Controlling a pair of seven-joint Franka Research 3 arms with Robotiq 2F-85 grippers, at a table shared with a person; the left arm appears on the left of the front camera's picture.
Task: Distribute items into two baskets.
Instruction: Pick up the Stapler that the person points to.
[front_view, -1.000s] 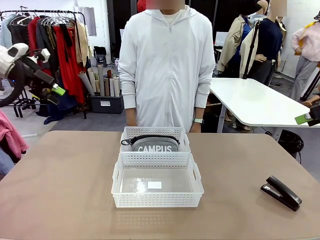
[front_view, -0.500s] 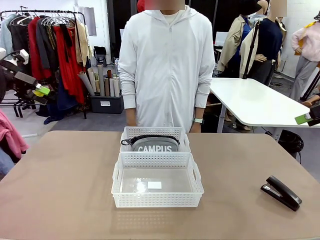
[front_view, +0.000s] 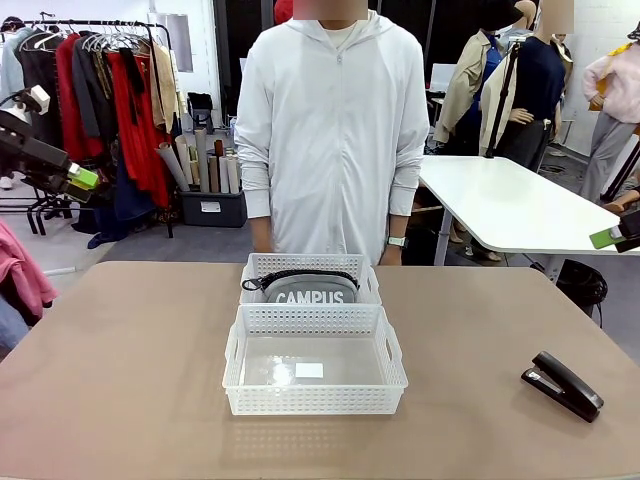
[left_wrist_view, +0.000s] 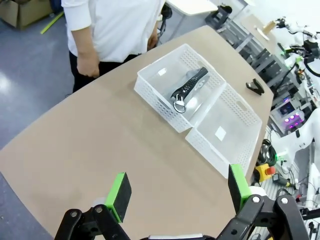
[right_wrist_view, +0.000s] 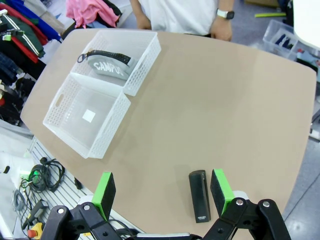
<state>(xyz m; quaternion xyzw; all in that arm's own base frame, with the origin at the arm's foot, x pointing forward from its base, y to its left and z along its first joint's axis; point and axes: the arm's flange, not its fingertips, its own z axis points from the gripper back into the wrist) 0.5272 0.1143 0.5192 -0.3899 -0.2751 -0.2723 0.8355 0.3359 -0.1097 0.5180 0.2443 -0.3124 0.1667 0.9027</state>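
One stapler (right_wrist_view: 199, 195) lies below my right hand (right_wrist_view: 162, 191), open wide, empty. I should centre first; my grip seems aligned across it.

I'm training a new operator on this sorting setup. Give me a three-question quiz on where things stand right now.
1. True or false: the stapler lies inside the near basket.
2. Where is the grey pouch? A) in the far basket B) in the near basket C) beside the stapler
3. Fill in: the left gripper and the right gripper both have their jaws ____.
Key: 1 false, it lies on the table, to the robot's right of the baskets; 2 A; 3 open.
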